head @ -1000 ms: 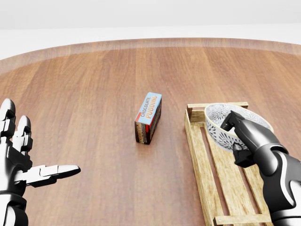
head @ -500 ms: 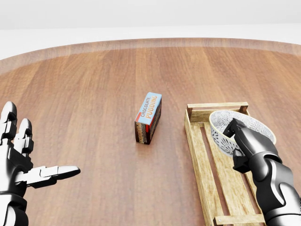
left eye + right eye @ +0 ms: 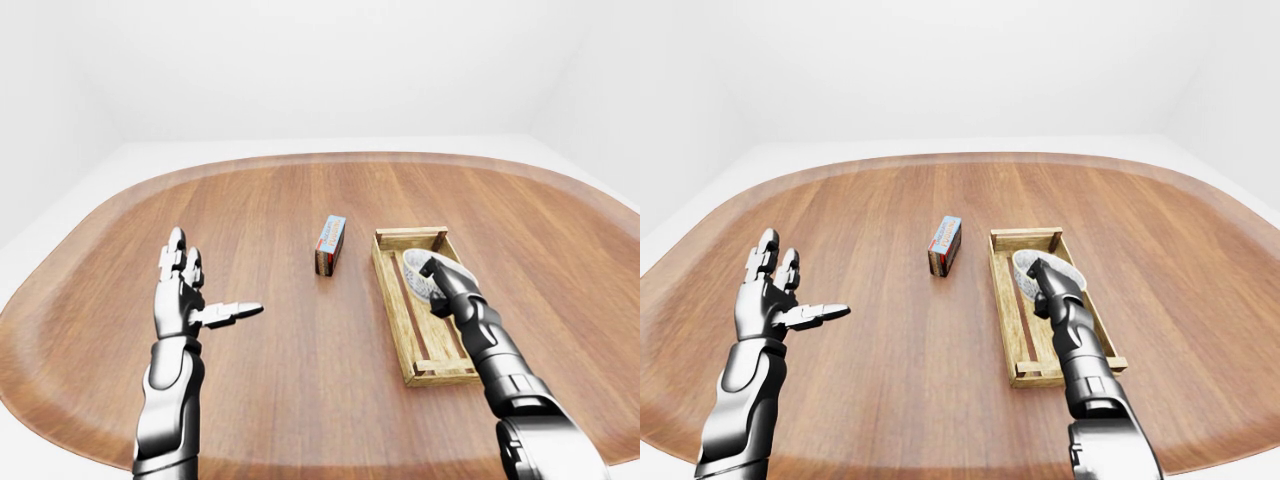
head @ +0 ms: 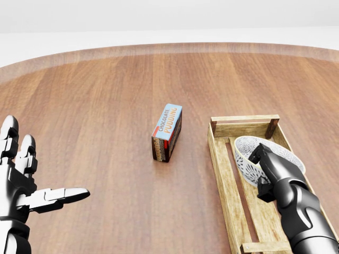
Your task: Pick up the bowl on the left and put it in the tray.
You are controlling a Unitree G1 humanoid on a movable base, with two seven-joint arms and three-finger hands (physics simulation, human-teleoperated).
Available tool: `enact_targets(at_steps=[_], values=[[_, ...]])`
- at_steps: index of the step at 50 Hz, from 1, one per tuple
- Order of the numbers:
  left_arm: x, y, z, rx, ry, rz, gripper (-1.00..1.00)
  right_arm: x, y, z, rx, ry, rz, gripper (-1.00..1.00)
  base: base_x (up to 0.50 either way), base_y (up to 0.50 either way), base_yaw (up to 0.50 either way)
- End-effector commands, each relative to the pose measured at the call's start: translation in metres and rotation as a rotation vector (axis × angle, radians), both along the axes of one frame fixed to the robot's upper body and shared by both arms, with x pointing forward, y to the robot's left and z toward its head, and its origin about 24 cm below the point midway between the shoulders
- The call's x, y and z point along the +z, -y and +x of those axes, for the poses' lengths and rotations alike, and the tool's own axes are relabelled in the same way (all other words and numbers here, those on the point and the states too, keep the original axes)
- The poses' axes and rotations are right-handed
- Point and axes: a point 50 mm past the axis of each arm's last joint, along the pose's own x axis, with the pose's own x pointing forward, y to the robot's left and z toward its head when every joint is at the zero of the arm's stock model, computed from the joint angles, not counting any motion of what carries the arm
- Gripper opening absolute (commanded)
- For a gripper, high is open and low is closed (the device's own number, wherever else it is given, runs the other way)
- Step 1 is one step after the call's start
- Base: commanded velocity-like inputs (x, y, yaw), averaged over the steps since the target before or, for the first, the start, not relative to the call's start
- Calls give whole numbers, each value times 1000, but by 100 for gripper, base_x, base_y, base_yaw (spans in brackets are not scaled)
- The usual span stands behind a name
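The right hand [image 4: 273,172] has its fingers clamped on the rim of the white patterned bowl [image 4: 243,157]. The bowl is tilted inside the slatted wooden tray [image 4: 221,174], toward the right edge of the bench [image 4: 95,106]. Level it onto the slats before releasing. The left hand [image 4: 21,185] hovers, fingers spread apart.

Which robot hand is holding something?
The right hand: its fingers pinch the rim of the patterned bowl in the wooden tray. The left hand is open, fingers spread, holding nothing.
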Motion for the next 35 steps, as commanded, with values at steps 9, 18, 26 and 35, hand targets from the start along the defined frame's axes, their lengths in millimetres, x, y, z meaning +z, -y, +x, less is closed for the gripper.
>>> enact_targets(at_steps=[9,18,26,35], values=[[-1,0,0,0,-3,-3,100,-13,-2,-1,-12,-37,-44,-100,0,0,0],[-1,1,1,-2,-6,-2,100,-22,-3,-4,-28,-60,-36,-100,0,0,0],[-1,0,2,-2,-4,-3,100,-27,-2,-7,-34,-89,-23,-100,0,0,0],[0,2,1,-6,-1,-4,100,-32,1,-12,-46,-101,-22,-100,0,0,0]])
